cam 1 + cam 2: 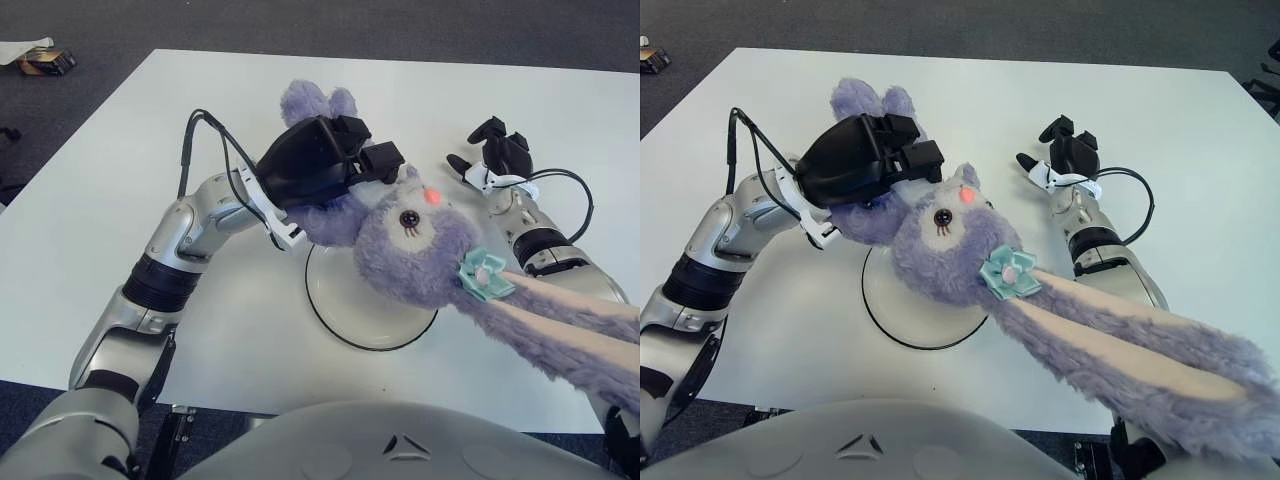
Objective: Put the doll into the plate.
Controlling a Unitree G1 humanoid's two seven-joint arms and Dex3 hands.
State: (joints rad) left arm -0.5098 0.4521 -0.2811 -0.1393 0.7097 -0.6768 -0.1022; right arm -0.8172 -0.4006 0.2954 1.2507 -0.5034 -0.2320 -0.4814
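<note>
The purple doll point(415, 245) is held up above the white plate point(340, 325), its body gripped by the clenched fingers of the left hand point(320, 165), so that its head hangs over the plate's far right part while the plate lies below and slightly nearer the robot. The long axis of the doll is seen to run from its feet at the far left, behind the hand, to its long ears trailing toward the near right, with the face turned upward. The right hand point(498, 155) is shown beside the doll's head on the right, its fingers loosely spread and nothing held.
</note>
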